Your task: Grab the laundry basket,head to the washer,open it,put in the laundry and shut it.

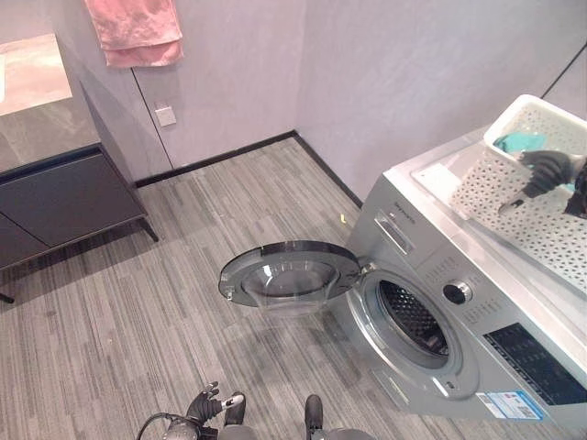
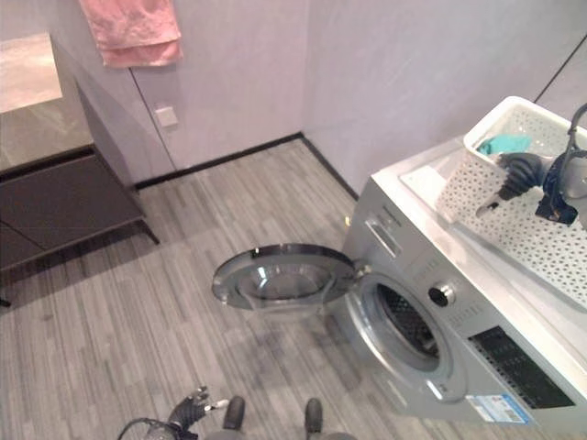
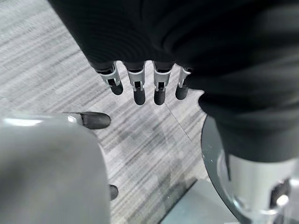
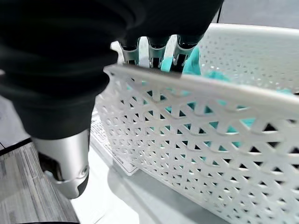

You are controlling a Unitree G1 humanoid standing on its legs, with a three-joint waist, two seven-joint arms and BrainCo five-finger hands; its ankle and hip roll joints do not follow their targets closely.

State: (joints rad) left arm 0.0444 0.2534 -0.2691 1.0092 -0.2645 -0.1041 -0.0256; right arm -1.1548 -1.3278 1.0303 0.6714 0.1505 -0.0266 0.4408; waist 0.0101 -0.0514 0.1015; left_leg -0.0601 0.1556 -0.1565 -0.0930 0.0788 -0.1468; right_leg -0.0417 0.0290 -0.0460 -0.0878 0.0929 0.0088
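Observation:
A white lattice laundry basket [image 1: 509, 174] stands on top of the silver front-load washer [image 1: 431, 247] at the right. Teal laundry [image 1: 520, 141] lies inside it. The washer's round glass door [image 1: 289, 273] is swung wide open to the left, showing the dark drum opening [image 1: 413, 319]. My right hand [image 1: 547, 170] rests at the basket's rim [image 4: 201, 86] and reaches over it, just above the teal cloth [image 4: 219, 74]. My left hand [image 1: 207, 407] hangs well above the floor, short of the door, with straight fingers [image 3: 139, 88] holding nothing.
A dark low cabinet [image 1: 64, 197] stands against the left wall, with a pink towel [image 1: 136, 32] hanging on the wall to the right of it. A white wall plate [image 1: 165, 115] sits beside it. Grey plank floor [image 1: 138, 321] stretches between cabinet and washer; the open door juts into it.

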